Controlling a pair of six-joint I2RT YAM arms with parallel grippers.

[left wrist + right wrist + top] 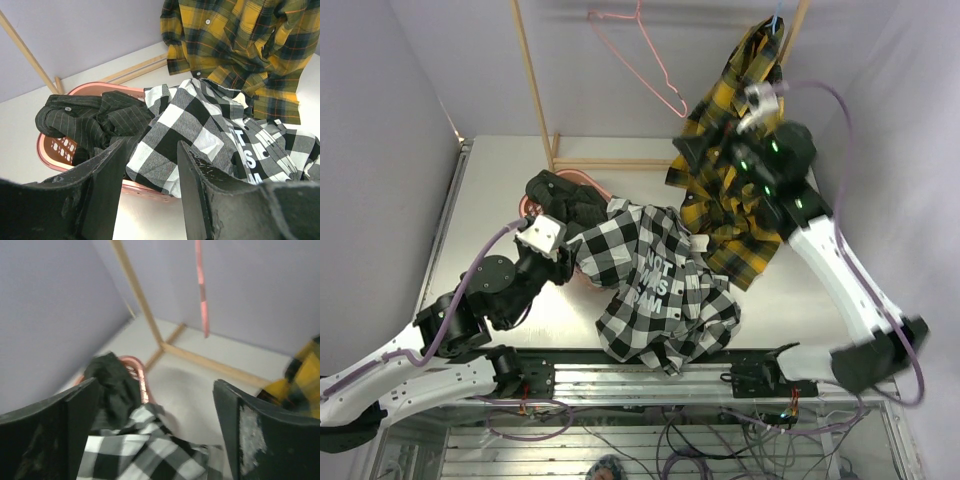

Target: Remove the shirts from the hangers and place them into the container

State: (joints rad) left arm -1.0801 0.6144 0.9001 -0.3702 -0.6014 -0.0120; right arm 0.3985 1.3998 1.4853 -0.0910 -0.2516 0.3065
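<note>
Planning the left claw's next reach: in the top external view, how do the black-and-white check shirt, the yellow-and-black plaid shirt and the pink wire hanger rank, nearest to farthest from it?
1. Black-and-white check shirt: right beside the left claw, mid-table.
2. Yellow-and-black plaid shirt: farther right and back.
3. Pink wire hanger: hanging bare at the back.

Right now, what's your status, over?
Left tool open, empty, by pink laundry basket. Right tool open, empty, beside yellow plaid shirt on light blue hanger. Black-and-white check shirt draped over basket rim, mostly outside. Pink hanger bare.
</note>
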